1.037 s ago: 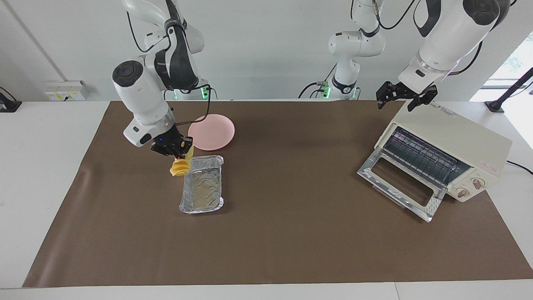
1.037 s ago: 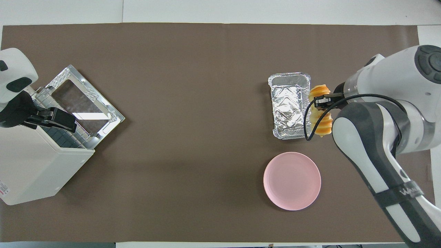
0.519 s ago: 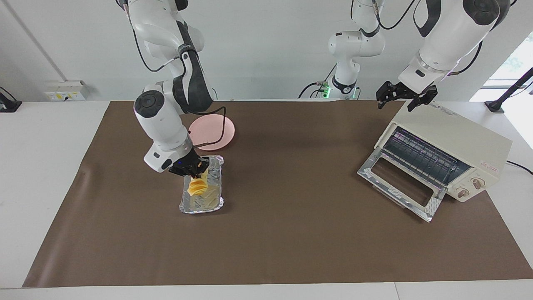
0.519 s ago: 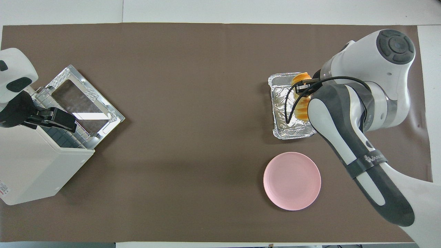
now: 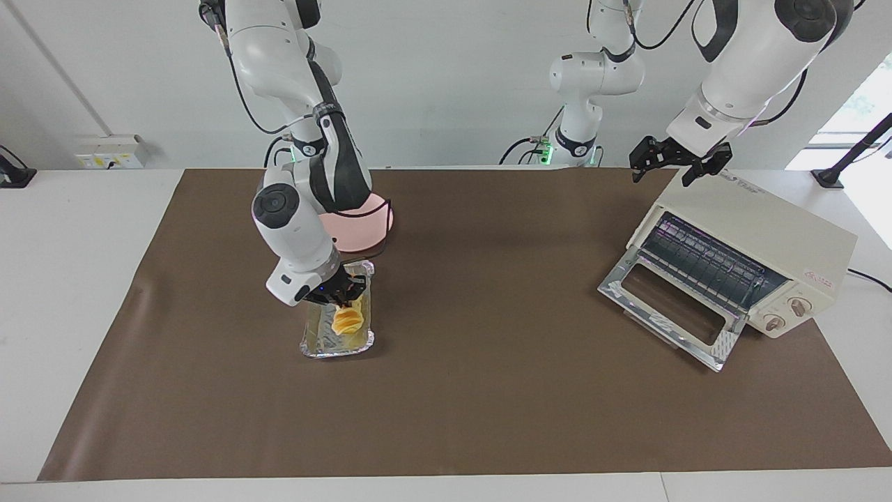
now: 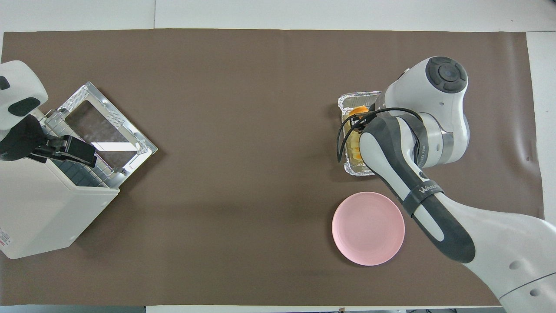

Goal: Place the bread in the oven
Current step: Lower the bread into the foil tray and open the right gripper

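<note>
A brown mat [image 5: 488, 390] covers most of a white table [image 5: 70, 279], with a pale wall at the robots' end and a socket box low on it.

The right arm reaches out from its base and bends steeply down over the foil tray [image 5: 313, 345]. Its right gripper [image 5: 341, 300] is clamped on the bread [image 5: 346, 321], the golden loaf held level under the fingertips, lengthwise inside the tray — whether it touches the tray floor cannot be told. In the overhead view the arm's wrist and forearm cover most of the tray, so only a strip of foil rim [image 6: 354, 96] and a patch of bread [image 6: 357, 112] show beside the right gripper [image 6: 359, 126].

The left arm waits over the top of the oven [image 5: 766, 230], at the corner nearest the robots; its left gripper [image 5: 674, 166] has its fingers spread wide and holds nothing.

The oven stands at the left arm's end of the table, its glass door [image 5: 669, 307] dropped open toward the middle of the mat and the wire rack [image 5: 704, 261] visible inside — two knobs sit on its front. A pink plate [image 6: 368, 228] lies just beside the tray, nearer the robots, partly hidden in the facing view by the right arm.
</note>
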`<state>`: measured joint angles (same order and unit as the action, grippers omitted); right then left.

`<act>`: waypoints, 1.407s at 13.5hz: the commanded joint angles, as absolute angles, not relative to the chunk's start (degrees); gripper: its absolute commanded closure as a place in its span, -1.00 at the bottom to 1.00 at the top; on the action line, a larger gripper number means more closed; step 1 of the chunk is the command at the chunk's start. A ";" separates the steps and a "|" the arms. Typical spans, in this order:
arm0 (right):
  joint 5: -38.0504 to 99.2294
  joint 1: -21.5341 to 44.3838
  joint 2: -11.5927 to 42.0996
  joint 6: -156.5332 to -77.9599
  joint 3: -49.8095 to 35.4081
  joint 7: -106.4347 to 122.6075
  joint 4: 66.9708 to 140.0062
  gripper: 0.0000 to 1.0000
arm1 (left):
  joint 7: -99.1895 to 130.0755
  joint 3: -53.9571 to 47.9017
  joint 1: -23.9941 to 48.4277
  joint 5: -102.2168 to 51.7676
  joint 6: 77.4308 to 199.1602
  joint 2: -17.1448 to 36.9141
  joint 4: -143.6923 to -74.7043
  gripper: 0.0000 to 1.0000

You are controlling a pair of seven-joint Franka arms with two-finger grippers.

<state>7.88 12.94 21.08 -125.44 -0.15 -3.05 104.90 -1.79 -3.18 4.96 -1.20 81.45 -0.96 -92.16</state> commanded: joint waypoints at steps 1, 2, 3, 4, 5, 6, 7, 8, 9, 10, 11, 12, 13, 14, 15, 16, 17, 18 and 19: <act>8.70 13.01 20.13 -127.88 -0.26 -3.16 107.23 1.00 | -2.20 -3.60 4.39 -0.26 82.53 -2.20 -93.52 -1.00; 8.61 13.18 20.21 -128.23 -0.26 -3.08 107.23 1.00 | -2.20 -3.60 4.48 -0.26 82.53 -2.20 -93.52 -1.00; 8.61 13.44 20.21 -128.32 -0.26 -3.16 107.23 0.10 | -2.20 -3.60 4.48 -0.26 82.53 -2.20 -93.52 -1.00; 8.44 13.45 20.13 -128.15 -0.26 -3.16 107.05 -0.65 | -2.20 -3.60 4.40 -0.35 82.53 -2.28 -93.52 -1.00; 7.83 13.71 19.78 -127.27 -0.18 -3.16 106.53 -1.00 | -2.20 -3.60 4.39 -0.26 82.53 -2.29 -93.52 -1.00; 7.74 13.62 19.25 -126.22 -0.18 -3.08 105.83 -1.00 | -2.20 -3.60 4.48 -0.26 82.53 -2.20 -93.52 -1.00; 7.65 13.45 18.55 -124.38 -0.09 -3.08 104.60 -1.00 | -2.20 -3.60 4.40 -0.26 82.53 -2.28 -93.52 -1.00; 7.65 13.01 18.20 -121.84 0.09 -2.99 103.11 -1.00 | -2.20 -3.60 4.48 -0.26 82.53 -2.29 -93.52 -1.00; 7.56 12.75 17.32 -120.42 0.26 -2.73 102.83 -1.00 | -2.20 -3.60 4.40 -0.26 82.53 -2.29 -93.52 -1.00; 7.30 11.96 16.88 -119.89 0.61 -1.59 102.92 -1.00 | -2.20 -3.60 4.39 -0.26 82.53 -2.29 -93.52 -1.00; 6.77 9.95 16.88 -119.71 0.70 0.51 103.01 -1.00 | -2.20 -3.60 4.39 -0.26 82.53 -2.20 -93.52 -1.00; 6.77 8.37 16.79 -119.45 0.70 2.01 103.44 -1.00 | -2.20 -3.60 4.39 -0.26 82.53 -2.20 -93.52 -1.00; 6.77 6.96 16.61 -119.79 0.70 2.37 103.97 -1.00 | -2.20 -3.60 4.39 -0.26 82.53 -2.20 -93.52 -1.00; 6.85 6.25 16.61 -120.23 0.70 2.29 104.58 -1.00 | -2.20 -3.60 4.39 -0.26 82.53 -2.20 -93.52 -1.00; 7.03 5.89 16.79 -121.10 0.70 2.02 105.02 -1.00 | -2.20 -3.60 4.39 -0.26 82.53 -2.20 -93.52 -1.00; 7.21 5.54 17.14 -122.24 0.70 1.85 105.29 -1.00 | -2.20 -3.60 4.39 -0.26 82.53 -2.20 -93.52 -1.00; 7.29 5.71 17.66 -122.95 0.70 1.50 105.38 -1.00 | -2.20 -3.60 4.39 -0.26 82.53 -2.20 -93.52 -1.00; 7.47 5.63 18.28 -123.57 0.70 1.06 105.82 -0.94 | -2.20 -3.60 4.39 -0.35 82.53 -2.28 -93.52 -1.00; 7.64 5.54 18.80 -125.05 0.62 1.14 106.95 -0.91 | -2.20 -3.60 4.48 -0.26 82.53 -2.20 -93.52 -1.00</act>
